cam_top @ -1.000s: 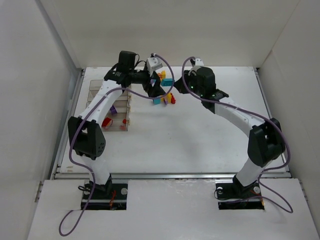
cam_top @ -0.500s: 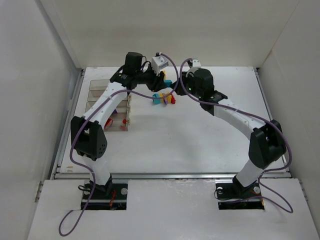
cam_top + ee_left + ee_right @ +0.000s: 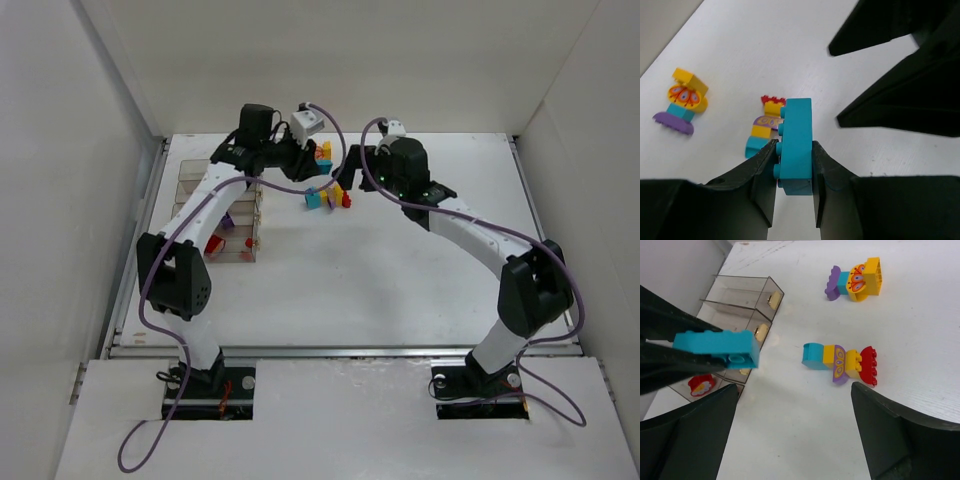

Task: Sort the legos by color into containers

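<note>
My left gripper (image 3: 795, 170) is shut on a teal brick (image 3: 796, 145), held on edge above the table; the same teal brick (image 3: 717, 349) shows at the left of the right wrist view. My right gripper (image 3: 795, 386) stands open and empty over a joined row of teal, yellow, purple and red legos (image 3: 840, 362). Farther off lies a second cluster (image 3: 855, 280) of purple, teal and yellow. The clear containers (image 3: 740, 305) stand to the left, with a red piece (image 3: 701, 385) in one bin. From above, both grippers (image 3: 318, 168) (image 3: 350, 178) meet over the legos (image 3: 330, 197).
The containers (image 3: 215, 215) sit under the left arm's forearm near the table's left edge; a purple piece (image 3: 227, 220) lies in one bin. White walls enclose the table at the back and on both sides.
My left gripper has shut on the teal brick and drawn back a little to the left with it. My right gripper has gone from shut to open.
</note>
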